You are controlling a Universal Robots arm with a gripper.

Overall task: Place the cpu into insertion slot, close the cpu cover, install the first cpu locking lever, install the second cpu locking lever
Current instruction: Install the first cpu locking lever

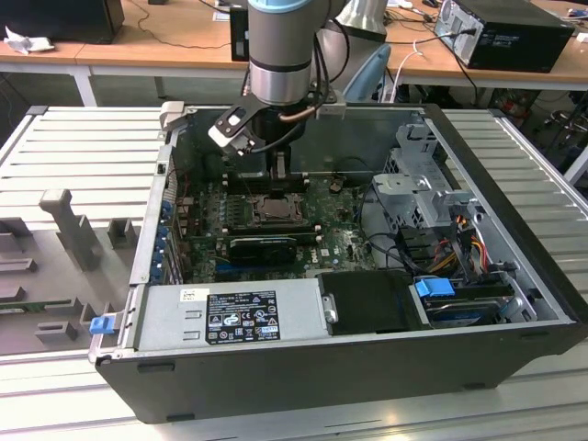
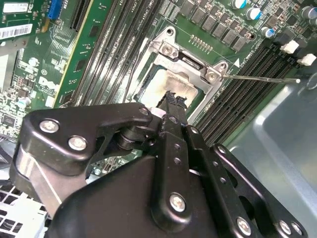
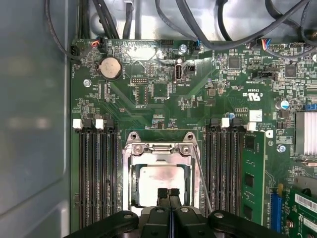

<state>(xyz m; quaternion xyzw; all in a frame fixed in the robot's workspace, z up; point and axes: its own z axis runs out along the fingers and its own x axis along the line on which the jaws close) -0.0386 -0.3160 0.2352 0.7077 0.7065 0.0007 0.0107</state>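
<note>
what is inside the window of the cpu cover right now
The silvery top of the cpu shows through the window of the cpu cover. The tool, its tips together, hides one edge of it, and whatever lies under the cpu is covered.

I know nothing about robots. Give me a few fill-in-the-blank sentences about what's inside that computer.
1. The circuit board inside the computer case is ____ in colour.
2. The gripper is at the edge of the cpu cover; its fingertips are together, so it is ____.
3. The silvery square seen through the cover's window is the top of the ____.

Missing words: green; shut; cpu.
</note>
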